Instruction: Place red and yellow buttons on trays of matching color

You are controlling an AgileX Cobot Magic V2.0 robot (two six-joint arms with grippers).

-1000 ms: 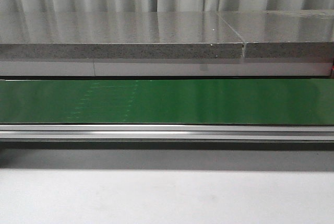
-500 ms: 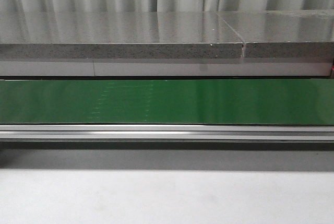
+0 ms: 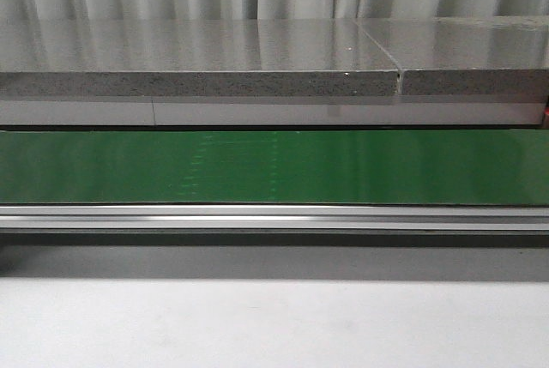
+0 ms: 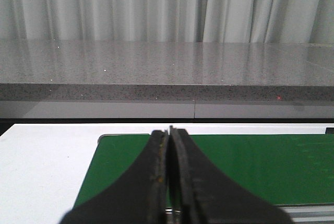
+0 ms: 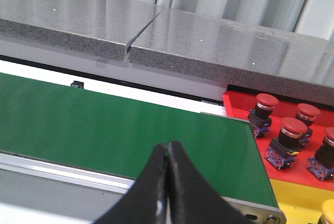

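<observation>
Several red buttons (image 5: 293, 128) with dark bases stand on the red tray (image 5: 237, 103), seen only in the right wrist view, just past the belt's end. Beside it lies the yellow tray (image 5: 297, 195), with the edge of a yellow button (image 5: 329, 211) at the frame corner. My right gripper (image 5: 167, 145) is shut with nothing in it, over the green belt and short of the trays. My left gripper (image 4: 169, 130) is shut and empty, near the belt's other end. Neither gripper nor any button shows in the front view.
The green conveyor belt (image 3: 274, 166) runs across the front view with an aluminium rail (image 3: 274, 216) along its near side. Behind it stands a grey stone counter (image 3: 197, 59) with a seam, backed by pale curtains. White tabletop (image 3: 274, 325) lies in front.
Faint marks on the belt's surface have drifted to the right across the front view. Nothing else differs.
</observation>
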